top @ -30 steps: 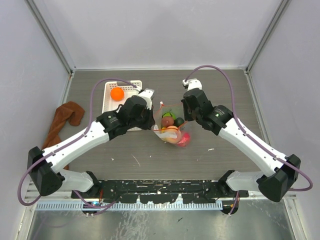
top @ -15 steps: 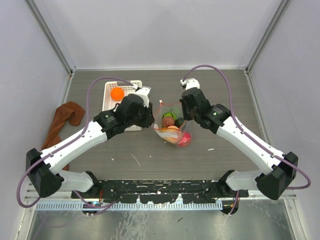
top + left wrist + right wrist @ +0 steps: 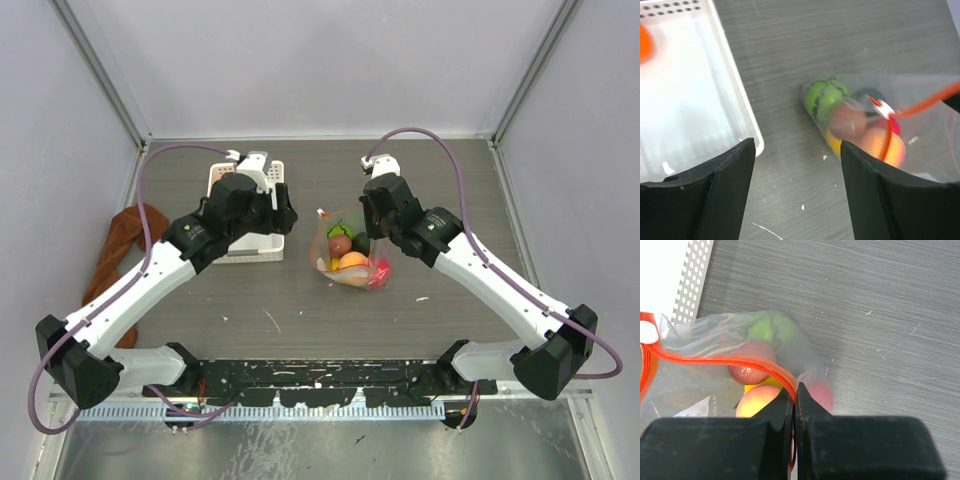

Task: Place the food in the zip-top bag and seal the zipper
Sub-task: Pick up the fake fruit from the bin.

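- Pinching the zipper (image 3: 715, 362) with the right gripper (image 3: 795, 390), both fingers clenched tight on the red-orange strip where it dips at the bag's right side.
- Holding the zip-top bag (image 3: 350, 262) by that strip, mid-table between the 2 arms and a little right of the white basket (image 3: 222, 180), bottom resting on the grey table (image 3: 300, 310).
- Showing the strip curved in a loop rather than drawn straight, with a small white tab at its far-left end in the right wrist view.
- Containing 6 pieces of food, packed together and touching:
  - bright green piece (image 3: 771, 330), farthest from the arms' bases
  - brownish-maroon piece (image 3: 747, 371), just beside the green one
  - peach-orange piece (image 3: 757, 400), nearest the pinched spot
  - yellow piece (image 3: 760, 385), only a sliver between maroon and peach
  - magenta-red piece (image 3: 821, 396), pressed against the bag's right wall
  - dark green piece (image 3: 867, 95), blurred, behind the maroon one
- Hanging the left gripper (image 3: 796, 147) released, fingers spread wide and grasping nothing, above the basket's right rim and apart from the bag.
- Leaving 1 orange piece (image 3: 643, 44) in the basket, cut off at the left edge of the left wrist view.
- Showing a crumpled brown cloth (image 3: 120, 240) at the table's left side, well apart from the bag.
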You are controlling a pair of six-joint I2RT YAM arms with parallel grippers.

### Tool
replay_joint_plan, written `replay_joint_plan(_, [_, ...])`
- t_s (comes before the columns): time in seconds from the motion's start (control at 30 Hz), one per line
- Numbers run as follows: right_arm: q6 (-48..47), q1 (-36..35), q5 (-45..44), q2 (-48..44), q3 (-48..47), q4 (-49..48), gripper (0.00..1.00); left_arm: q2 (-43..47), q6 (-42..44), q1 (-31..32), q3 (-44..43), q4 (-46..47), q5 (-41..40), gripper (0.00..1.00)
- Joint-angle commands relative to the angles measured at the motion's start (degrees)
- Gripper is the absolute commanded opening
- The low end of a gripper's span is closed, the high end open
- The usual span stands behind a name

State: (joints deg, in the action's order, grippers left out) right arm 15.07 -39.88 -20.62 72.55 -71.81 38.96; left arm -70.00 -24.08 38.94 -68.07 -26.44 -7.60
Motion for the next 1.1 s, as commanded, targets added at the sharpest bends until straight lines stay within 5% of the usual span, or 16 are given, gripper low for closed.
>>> replay_joint_plan(0.0, [-0.65, 0.31, 0.14, -2.68, -2.33, -3.74, 0.06, -1.09, 1.77, -4.11, -1.78, 3.27, -3.52, 0.73])
replay_joint_plan(0.37, [-0.82, 0.32, 1.17, -2.66, -0.97, -5.0, 0.06, -14.33, 3.44, -15.89, -4.78, 5.96, -8.76, 1.0])
replay_joint_plan(1.07, [-1.01, 0.27, 1.51, -3.12, -0.92, -3.63, 0.06, -46.57, 14.48, -26.64, -25.98, 9.34, -8.04, 0.98])
